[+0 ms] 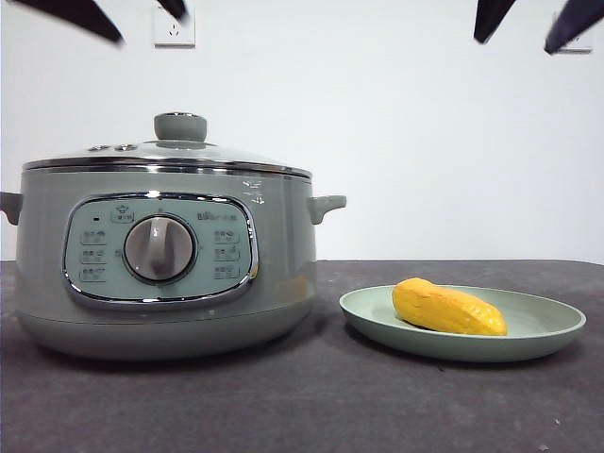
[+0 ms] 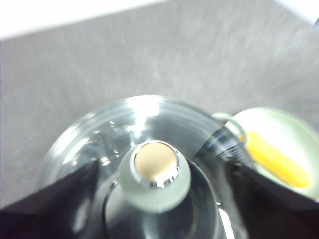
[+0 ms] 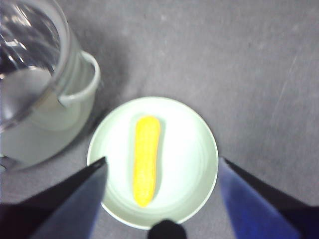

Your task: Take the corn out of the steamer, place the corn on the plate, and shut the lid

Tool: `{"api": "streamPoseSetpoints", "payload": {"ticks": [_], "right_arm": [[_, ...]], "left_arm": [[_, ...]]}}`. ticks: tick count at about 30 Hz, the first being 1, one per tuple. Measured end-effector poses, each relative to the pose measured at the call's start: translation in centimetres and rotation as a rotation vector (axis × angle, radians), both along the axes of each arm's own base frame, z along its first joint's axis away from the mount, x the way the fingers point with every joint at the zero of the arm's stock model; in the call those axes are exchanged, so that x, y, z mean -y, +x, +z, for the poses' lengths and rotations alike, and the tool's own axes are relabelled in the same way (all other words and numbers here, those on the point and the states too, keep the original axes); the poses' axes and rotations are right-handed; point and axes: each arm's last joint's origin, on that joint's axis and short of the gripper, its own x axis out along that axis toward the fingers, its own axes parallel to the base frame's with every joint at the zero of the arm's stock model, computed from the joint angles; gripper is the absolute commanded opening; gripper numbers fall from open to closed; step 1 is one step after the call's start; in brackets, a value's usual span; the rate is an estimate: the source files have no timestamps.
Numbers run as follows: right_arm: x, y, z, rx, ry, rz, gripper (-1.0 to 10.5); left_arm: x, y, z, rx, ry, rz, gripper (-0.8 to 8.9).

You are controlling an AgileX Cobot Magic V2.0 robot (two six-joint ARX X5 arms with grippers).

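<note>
The steamer (image 1: 160,255) stands at the left of the table with the glass lid (image 1: 170,156) shut on it and the knob (image 1: 180,125) on top. The corn (image 1: 448,307) lies on the plate (image 1: 557,326) to the right of the steamer. My left gripper (image 2: 162,167) is open and empty, high above the lid's knob (image 2: 155,169). It shows as black tips at the top left of the front view (image 1: 142,14). My right gripper (image 3: 162,159) is open and empty, high above the corn (image 3: 145,159) and plate (image 3: 194,149). It shows at the top right of the front view (image 1: 528,24).
The dark grey table (image 1: 330,406) runs back to a white wall with a socket (image 1: 174,26). The steamer's side handle (image 3: 82,84) points toward the plate, with a small gap between them.
</note>
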Motion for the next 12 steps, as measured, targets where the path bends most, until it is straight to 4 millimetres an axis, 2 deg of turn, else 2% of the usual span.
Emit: {"api": "streamPoseSetpoints", "payload": {"ticks": [1,4,8,12], "right_arm": [[0.1,-0.2,0.2,0.014,0.005,0.003,1.1],[0.8,-1.4,1.2,0.067,0.029,0.008,-0.1],[1.8,-2.9,2.3,0.176,0.089,0.011,-0.1],[2.9,-4.8,1.7,0.284,0.152,0.011,-0.1]], "left_arm": [[-0.4,-0.8,0.4,0.008,-0.003,-0.001,-0.12],[-1.8,-3.4,1.6,0.045,-0.003,-0.008,-0.08],[-3.2,-5.9,2.6,0.097,-0.001,0.021,-0.08],[-4.2,-7.5,2.4,0.153,0.001,0.07,-0.08]]}}
